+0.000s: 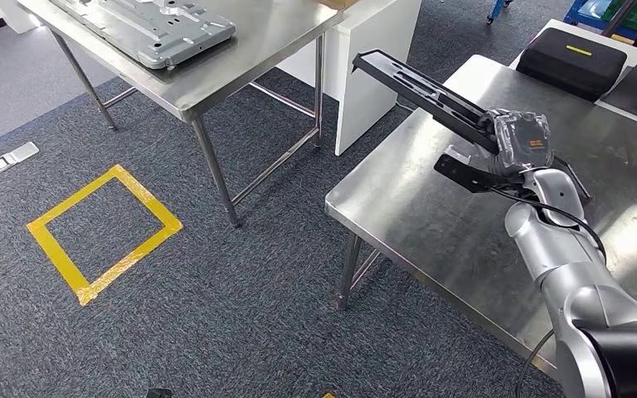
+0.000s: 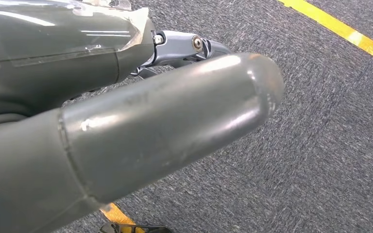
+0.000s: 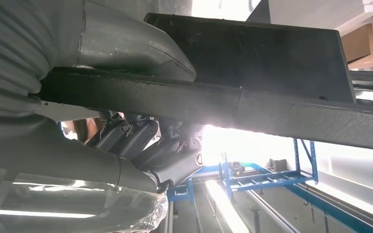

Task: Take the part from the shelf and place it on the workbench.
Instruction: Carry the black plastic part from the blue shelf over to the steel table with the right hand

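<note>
1. the right hand (image 1: 518,143) grips the part (image 1: 431,93), a long black metal bracket, near one of its ends; the rest of the bar reaches out beyond the hand, tilted upward and away from it.
2. in the right wrist view the thumb (image 3: 126,46) lies over the top of the black bar (image 3: 252,104) and the darker fingers (image 3: 141,141) curl beneath it, so the bar is clamped between them.
3. the hand and the part hang above the workbench (image 1: 431,224), a steel-topped table directly under the hand; the pictures do not settle whether the lower end of the part touches the surface.
4. the left hand (image 2: 126,131) hangs over grey carpet (image 2: 330,160) with a strip of yellow tape (image 2: 340,31) on the floor beyond its thumb; whether its fingers are spread or curled cannot be told.
5. well away from the right hand, past the far tip of the part, stands a second steel table (image 1: 240,62) carrying a grey metal panel (image 1: 149,29).
6. behind the right hand on the workbench side lies a black case (image 1: 571,58) with a yellow stripe.
7. a yellow tape square (image 1: 104,232) marks the carpet far off to the left of the right hand.
</note>
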